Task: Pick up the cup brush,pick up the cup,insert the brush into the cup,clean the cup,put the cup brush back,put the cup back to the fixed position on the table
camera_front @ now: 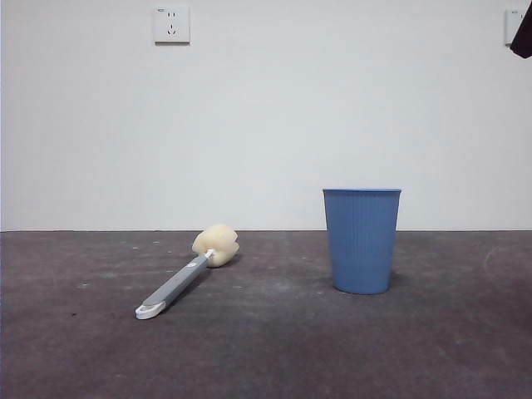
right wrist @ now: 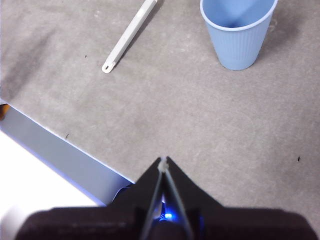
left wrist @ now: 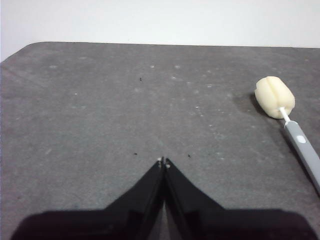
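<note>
Nothing has been lifted yet, so the step in hand looks like the first one: picking up the cup brush. The long grey plastic cup brush with its white looped end and cream-yellow sponge head (camera_front: 184, 281) lies flat on the dark grey, matt, scuffed surface (camera_front: 266, 357), on the left side of the front view, its sponge head pointing away toward the wall and its loop nearest the camera. The left tool (left wrist: 163, 162) hangs above bare surface with its two black jaws pressed together, holding nothing; the brush sits off to one side of it, well apart. To do this well, the jaws would need to part first, then come down across the grey handle somewhere along its middle, square to its length, since the sponge would squash and the loop is thin.

Further right, the blue ribbed plastic tumbler cup (camera_front: 362, 239) stands upright on its narrower base, mouth open and empty, clear of the brush. The right tool (right wrist: 163, 161) waits above the surface near its edge, jaws likewise closed and empty, with the cup some way ahead of it. In the front view only a black tip shows at the top right corner.
</note>
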